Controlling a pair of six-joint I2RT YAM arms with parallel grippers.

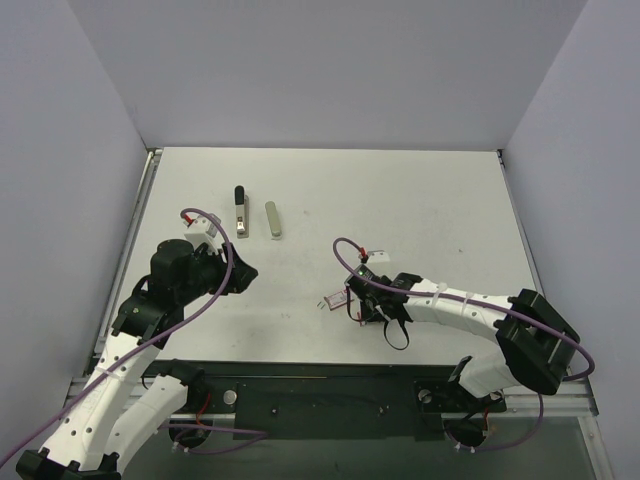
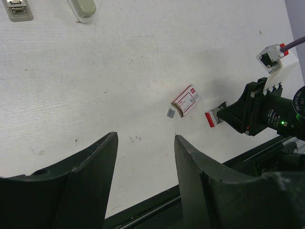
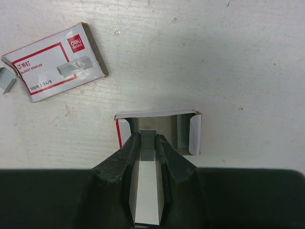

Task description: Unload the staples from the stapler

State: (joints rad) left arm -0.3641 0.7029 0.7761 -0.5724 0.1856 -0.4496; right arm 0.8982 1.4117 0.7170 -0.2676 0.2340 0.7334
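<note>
- Left tool (image 2: 145, 137): fingers apart, gripping nothing, above the bench (image 1: 420, 200) on its left side.
- Right tool (image 3: 147, 138): clamped on a grey strip (image 3: 147, 147) inside an open tray (image 3: 194, 136), near the front edge.
- Stapler (image 1: 240, 213): lying towards the far left corner, well apart from both tools.
- Box sleeve (image 3: 57, 62): flat near the tray.
- Staples (image 3: 5, 79): loose at the sleeve's end.

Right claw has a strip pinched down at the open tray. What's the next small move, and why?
Probably ease the right claw open to release the staples: the strip is pinched between its fingertips inside the open tray, walls on both sides, so it looks placed. The left claw is open and apart from it.
</note>
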